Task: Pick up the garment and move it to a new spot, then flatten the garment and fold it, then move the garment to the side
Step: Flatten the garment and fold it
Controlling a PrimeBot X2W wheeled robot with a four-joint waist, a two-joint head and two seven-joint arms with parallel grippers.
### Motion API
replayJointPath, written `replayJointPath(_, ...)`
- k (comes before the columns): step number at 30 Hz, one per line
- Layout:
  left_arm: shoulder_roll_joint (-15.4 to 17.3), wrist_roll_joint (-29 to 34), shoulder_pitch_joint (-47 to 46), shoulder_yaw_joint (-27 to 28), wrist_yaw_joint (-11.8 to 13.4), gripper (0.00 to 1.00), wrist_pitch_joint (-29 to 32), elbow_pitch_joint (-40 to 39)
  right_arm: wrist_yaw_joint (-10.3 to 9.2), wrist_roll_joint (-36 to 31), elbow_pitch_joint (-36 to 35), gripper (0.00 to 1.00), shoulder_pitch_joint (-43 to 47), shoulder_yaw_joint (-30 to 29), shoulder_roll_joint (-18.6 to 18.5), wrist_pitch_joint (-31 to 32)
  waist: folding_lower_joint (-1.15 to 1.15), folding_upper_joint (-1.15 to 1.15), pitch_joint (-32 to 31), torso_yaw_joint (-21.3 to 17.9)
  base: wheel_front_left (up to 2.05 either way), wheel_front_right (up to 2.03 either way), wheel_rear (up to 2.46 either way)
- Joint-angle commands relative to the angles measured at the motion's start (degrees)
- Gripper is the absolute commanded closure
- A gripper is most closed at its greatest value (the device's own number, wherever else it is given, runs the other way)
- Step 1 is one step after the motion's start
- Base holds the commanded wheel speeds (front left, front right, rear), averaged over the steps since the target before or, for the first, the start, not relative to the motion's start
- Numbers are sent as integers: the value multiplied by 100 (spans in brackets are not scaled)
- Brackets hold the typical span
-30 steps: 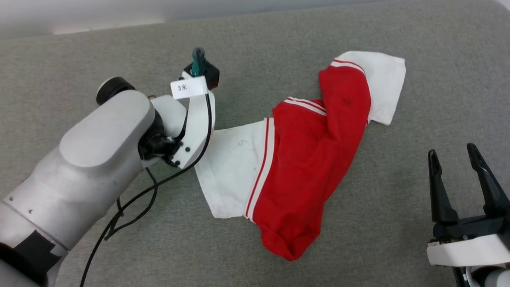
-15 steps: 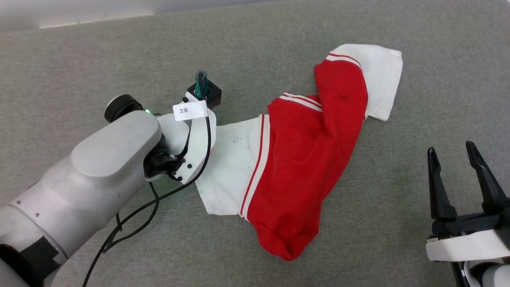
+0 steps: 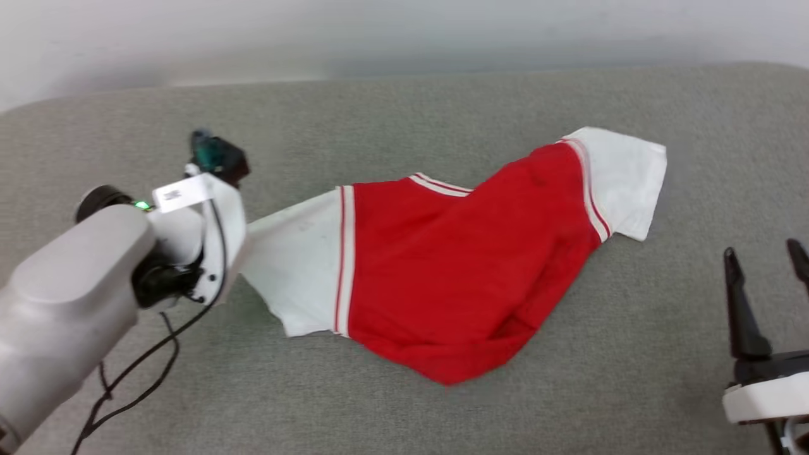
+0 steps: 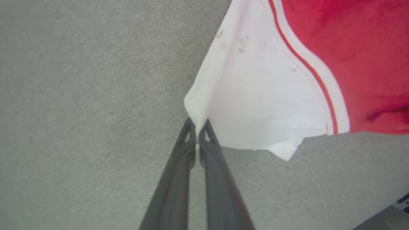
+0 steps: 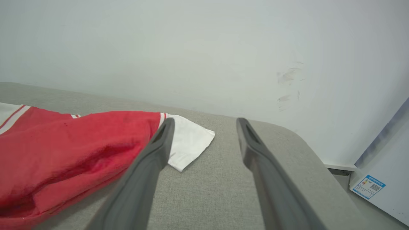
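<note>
**Status: left gripper (image 4: pixel 198 123) clamped on garment (image 3: pixel 442 278) sleeve, right gripper (image 3: pixel 763 249) apart and holding nothing**

Garment lies on the grey upholstered surface (image 3: pixel 404 107), stretched across the middle of the head view from 9 o'clock toward 2 o'clock. The red body is bunched in the centre, with its lowest fold pointing at 6 o'clock. There are 2 white sleeve panels, 1 at each end, each with red-and-white stripe trim at the seam.

Left wrist view: the 2 dark fingers are pressed together, tips pinching the corner edge of the 9 o'clock sleeve panel. Cloth fans out from the pinch toward 1 o'clock, and the white fabric has a few small dark marks. That corner is off the surface.

Left arm (image 3: pixel 57 303) enters the head view from 8 o'clock, wrist at 9 o'clock against the sleeve end. A black cable (image 3: pixel 145 354) hangs below it toward 7 o'clock, and a green light shows on the wrist.

Right gripper sits at 4 o'clock in the head view with its fingers pointing up and spread, well apart from the garment. Right wrist view: there's a gap between the fingers with grey surface and the white sleeve end in it. The red cloth is at 9 o'clock, with the white sleeve tip just beyond the finger on that side. A pale wall (image 5: pixel 191 48) stands behind, and a white panel with a blue label (image 5: pixel 367 187) is at 4 o'clock.
</note>
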Motion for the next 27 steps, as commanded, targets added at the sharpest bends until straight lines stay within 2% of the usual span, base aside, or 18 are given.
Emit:
replayJointPath(1,60,-32,68,46,4,100,-63,23,-4,13,-37,0,-86,-18,-87,27,0,0,-116,124,0,0,0)
replayJointPath(5,326,-67,176,142,12,100,-334,-71,-4,66,-208,0,-462,-51,-538,441,0,0,-148,242,0,0,0)
replayJointPath(11,477,2,46,291,128,100,-629,-408,-4,510,-191,0,-1673,398,-1582,1497,0,0,22,429,0,0,0)
replayJointPath(16,414,160,-194,365,205,100,-792,-731,-4,1483,384,0,-2965,1401,-2627,3154,0,0,325,632,0,0,0)
replayJointPath(19,384,262,-366,422,248,100,-883,-924,-4,2163,784,0,-3773,1958,-3066,4313,0,0,578,758,0,0,0)
replayJointPath(24,362,455,-643,490,302,100,-1018,-1241,-4,2962,1450,0,-4884,2672,-3510,6077,0,0,1092,978,0,0,0)
replayJointPath(27,352,578,-805,533,340,100,-1103,-1424,-4,3283,1861,0,-5428,2746,-3503,6933,0,0,1413,1115,0,0,0)
